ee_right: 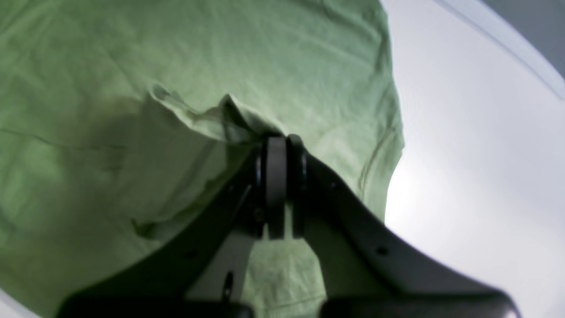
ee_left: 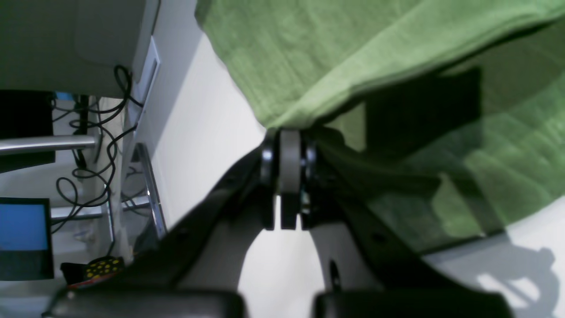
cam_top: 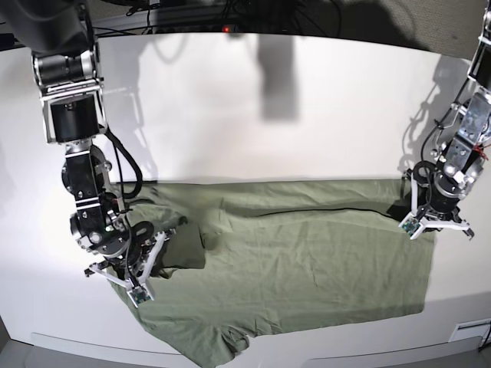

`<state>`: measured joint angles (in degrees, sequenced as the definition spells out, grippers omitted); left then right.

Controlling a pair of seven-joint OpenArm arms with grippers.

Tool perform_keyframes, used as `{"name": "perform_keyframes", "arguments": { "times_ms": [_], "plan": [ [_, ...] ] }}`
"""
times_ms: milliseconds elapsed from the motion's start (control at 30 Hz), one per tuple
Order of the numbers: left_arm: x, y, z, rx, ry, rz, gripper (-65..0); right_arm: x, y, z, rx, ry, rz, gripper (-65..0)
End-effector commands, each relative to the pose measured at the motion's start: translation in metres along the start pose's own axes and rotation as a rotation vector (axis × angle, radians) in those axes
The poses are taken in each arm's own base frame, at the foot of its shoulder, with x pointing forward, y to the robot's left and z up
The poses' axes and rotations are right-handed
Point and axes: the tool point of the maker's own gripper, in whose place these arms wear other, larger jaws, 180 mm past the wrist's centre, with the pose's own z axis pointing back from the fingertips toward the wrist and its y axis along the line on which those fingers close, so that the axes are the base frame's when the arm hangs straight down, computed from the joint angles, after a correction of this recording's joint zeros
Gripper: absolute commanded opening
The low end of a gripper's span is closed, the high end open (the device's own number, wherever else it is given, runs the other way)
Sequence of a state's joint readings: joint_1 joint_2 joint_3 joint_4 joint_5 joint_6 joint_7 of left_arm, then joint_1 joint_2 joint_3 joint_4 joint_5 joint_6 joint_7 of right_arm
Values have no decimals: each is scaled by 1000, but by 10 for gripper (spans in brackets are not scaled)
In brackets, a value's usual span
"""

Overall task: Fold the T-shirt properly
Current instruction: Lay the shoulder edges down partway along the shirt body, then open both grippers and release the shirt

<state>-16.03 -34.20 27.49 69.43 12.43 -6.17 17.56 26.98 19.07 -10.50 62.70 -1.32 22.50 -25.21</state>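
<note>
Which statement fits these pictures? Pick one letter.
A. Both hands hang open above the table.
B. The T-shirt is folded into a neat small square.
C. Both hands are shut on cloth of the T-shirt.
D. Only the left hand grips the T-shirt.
C: the left hand pinches a lifted edge of the T-shirt, and the right hand is closed on a bunched fold of it, as both wrist views show.

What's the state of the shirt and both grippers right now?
T-shirt: spread flat on the table, wrinkled, part-folded, both side edges pinched and lifted.
Left gripper: shut on the T-shirt's edge, cloth raised off the table.
Right gripper: shut on a bunched fold of the T-shirt near a sleeve.
</note>
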Motion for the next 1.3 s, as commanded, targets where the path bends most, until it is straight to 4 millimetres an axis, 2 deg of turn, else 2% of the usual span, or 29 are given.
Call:
{"name": "perform_keyframes", "arguments": {
  "times_ms": [0,100,267,633,833,967,1033,1067,1267],
  "plan": [
    [10,20,-1,51,-32,-3,-650,25,-17,2,-35,-68,-3,-650],
    [10,13,-7,38,-34,23,-650,19,-18,-1,-33,-53,-11,-650],
    [-4,9,-24,24,28,87,-650,16,-18,-3,-31,-53,-15,-650],
    [1,26,-28,69,11,99,-650,6,-45,-20,-90,-27,-83,-650],
    [0,25,-28,68,14,98,-650,24,-49,-19,-99,-115,-74,-650],
    [0,25,-28,68,14,98,-650,49,-54,-14,-133,-253,30,-346],
    [0,25,-28,68,15,98,-650,55,-54,-12,-144,-284,74,-260],
    [0,25,-28,68,15,98,-650,56,-54,-12,-145,-286,78,-244],
    [1,25,-28,68,13,98,-650,55,-54,-12,-144,-284,76,-243]
  ]
}}
